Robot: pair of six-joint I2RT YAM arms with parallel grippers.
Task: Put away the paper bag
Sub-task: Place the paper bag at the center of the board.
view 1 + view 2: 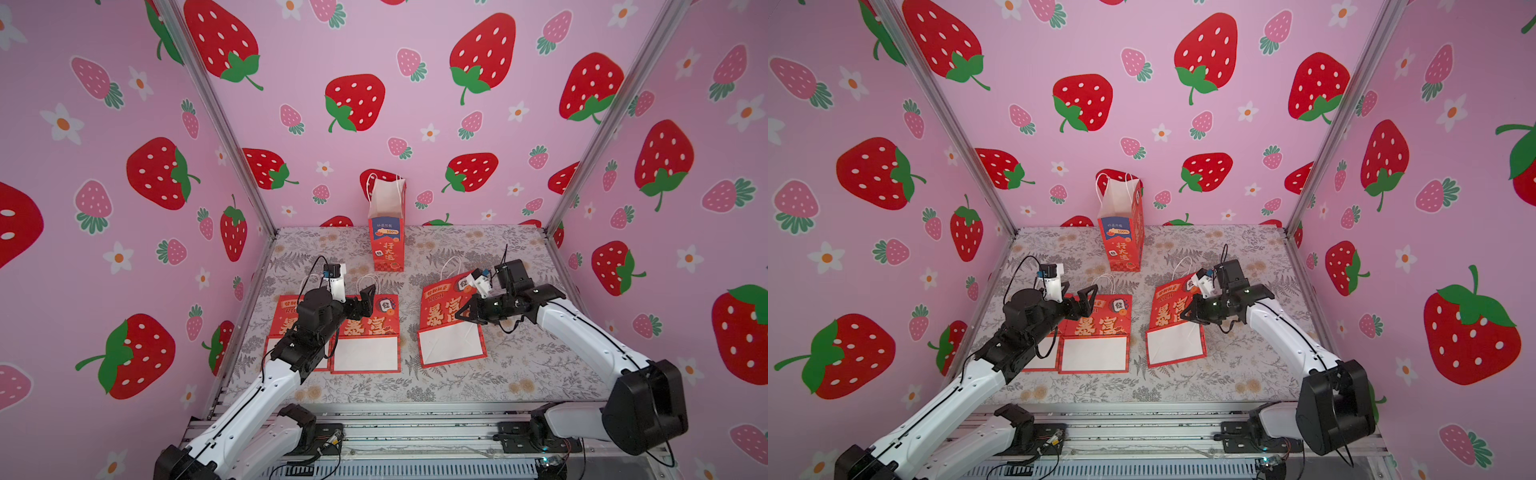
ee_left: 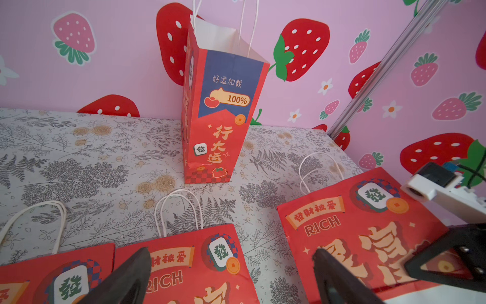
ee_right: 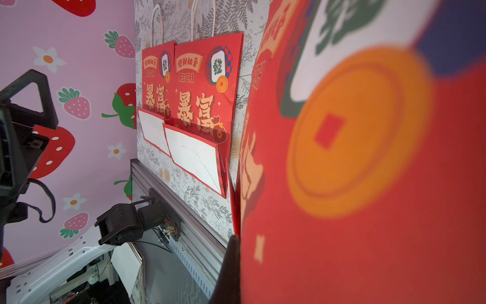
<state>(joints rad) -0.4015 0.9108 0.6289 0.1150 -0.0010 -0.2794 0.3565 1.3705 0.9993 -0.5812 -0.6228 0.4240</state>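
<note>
Our right gripper (image 1: 462,318) is pinching the edge of a flat paper bag (image 1: 451,328), lifting that side off the table (image 1: 519,374). This bag lies in front of the standing bag (image 1: 387,232), a little to its right. Our left gripper (image 1: 357,301) has its fingers spread wide, holding nothing, over two more flat bags (image 1: 365,332) in front of the standing bag, to its left. The thin paper could slip out or bend. The floppy bag could also bump the standing bag and tip it.
</note>
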